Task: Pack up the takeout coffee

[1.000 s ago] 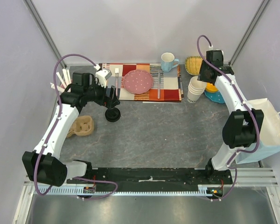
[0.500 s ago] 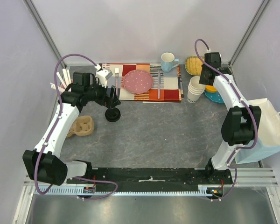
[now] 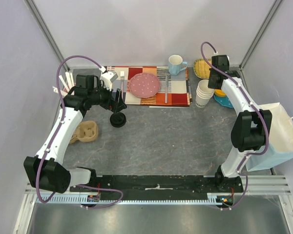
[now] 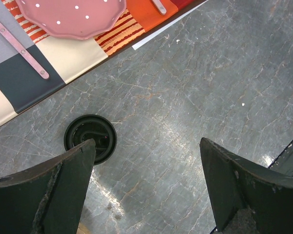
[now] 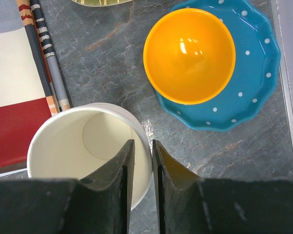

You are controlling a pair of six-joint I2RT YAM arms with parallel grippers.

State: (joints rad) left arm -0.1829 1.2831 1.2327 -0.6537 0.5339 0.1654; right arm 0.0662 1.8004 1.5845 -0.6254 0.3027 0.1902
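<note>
In the top view, your left gripper [image 3: 118, 103] hangs at about 10 o'clock on the table [image 3: 161, 136], directly over the black lid [image 3: 118, 119], which lies flat on the grey surface just off the near edge of the striped placemat [image 3: 178, 95]. At about 2 o'clock your right gripper [image 3: 210, 82] reaches down onto the paper cup [image 3: 203, 93], the top one of a nested stack standing just right of the placemat. A cardboard cup carrier [image 3: 83, 131] sits at 9 o'clock, and a white paper bag [image 3: 283, 136] at 3 o'clock.

In the left wrist view, your fingers [image 4: 49, 195] are spread wide and hold nothing. The lid sits at 9 o'clock, partly behind the left fingertip, and the rim of a pink plate [image 4: 73, 17] shows at 11 o'clock.

In the right wrist view, your fingers [image 5: 119, 178] are nearly together and pinch the cup's wall, one inside the rim and one outside. The cup stands upright at 8 o'clock, with no lid on it. An orange bowl [image 5: 188, 53] rests in a blue dotted dish [image 5: 256, 92] at 1 o'clock, apart from the cup.
</note>
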